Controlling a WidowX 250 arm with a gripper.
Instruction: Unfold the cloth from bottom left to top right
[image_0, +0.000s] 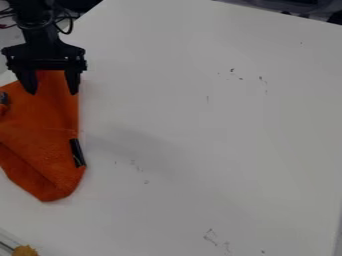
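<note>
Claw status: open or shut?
Open. The claw has its two fingertips set well apart, and the orange cloth shows in the gap between them.

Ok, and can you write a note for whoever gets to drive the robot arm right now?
Gripper: open, fingers apart over the upper part of the cloth, not clamped on it.
Cloth: orange, at the left of the table, a fold line showing at its lower left. A small black piece lies at its right edge.
Done: no finished unfolding to see.
Left: probably grip the bottom-left part and draw it toward the top right.
</note>
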